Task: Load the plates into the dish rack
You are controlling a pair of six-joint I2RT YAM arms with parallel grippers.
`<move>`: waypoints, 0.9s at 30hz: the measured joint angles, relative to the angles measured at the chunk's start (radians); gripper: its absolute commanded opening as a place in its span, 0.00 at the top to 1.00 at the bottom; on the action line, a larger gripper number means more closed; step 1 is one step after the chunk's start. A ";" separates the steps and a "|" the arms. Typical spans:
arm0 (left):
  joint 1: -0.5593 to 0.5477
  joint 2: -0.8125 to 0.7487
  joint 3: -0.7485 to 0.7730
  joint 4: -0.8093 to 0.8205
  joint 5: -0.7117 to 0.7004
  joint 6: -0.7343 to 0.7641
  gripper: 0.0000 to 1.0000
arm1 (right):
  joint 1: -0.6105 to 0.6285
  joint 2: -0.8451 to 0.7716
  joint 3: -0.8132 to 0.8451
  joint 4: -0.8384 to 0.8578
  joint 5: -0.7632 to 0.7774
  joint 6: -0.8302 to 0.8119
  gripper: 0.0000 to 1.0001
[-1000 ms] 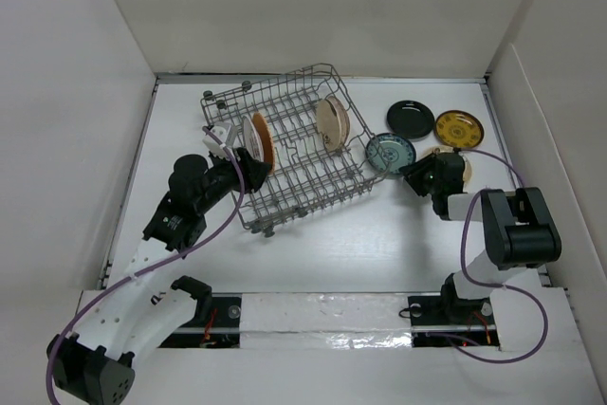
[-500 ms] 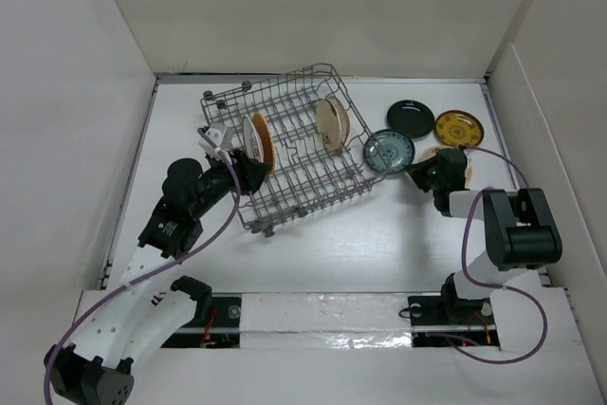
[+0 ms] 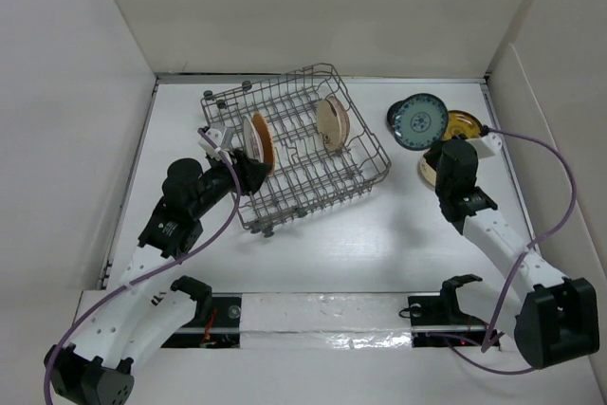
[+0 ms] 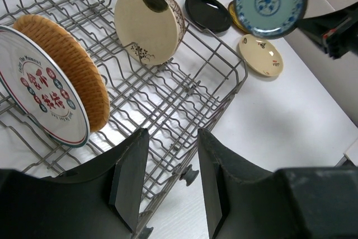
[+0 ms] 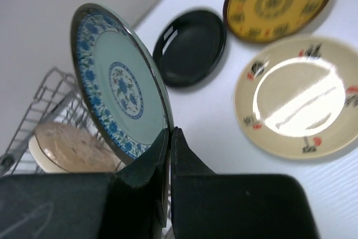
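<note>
The grey wire dish rack stands mid-table, also in the left wrist view. It holds an orange woven plate beside a whitish printed plate, and a cream-gold plate, all on edge. My right gripper is shut on the rim of the teal patterned plate and holds it upright above the table, right of the rack. Below it lie a black plate, a yellow plate and a cream plate. My left gripper is open and empty at the rack's near-left rim.
White walls close in the table on the left, back and right. The right arm's cable loops out toward the right wall. The rack sits skewed, its right corner close to the held plate.
My right gripper has lifted the teal plate off the table and turned it on edge, moving it back and to the right. The left arm has barely moved.
</note>
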 measured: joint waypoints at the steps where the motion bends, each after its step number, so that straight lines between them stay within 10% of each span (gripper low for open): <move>1: 0.000 0.000 0.000 0.000 0.000 0.000 0.63 | 0.018 -0.021 0.022 -0.021 0.050 -0.026 1.00; 10: 0.000 -0.002 0.000 0.000 0.000 0.000 0.63 | 0.225 -0.019 0.209 -0.038 0.322 -0.282 1.00; 27: 0.000 -0.039 0.000 -0.007 -0.016 0.000 0.63 | 0.571 0.704 0.713 -0.011 0.440 -0.784 1.00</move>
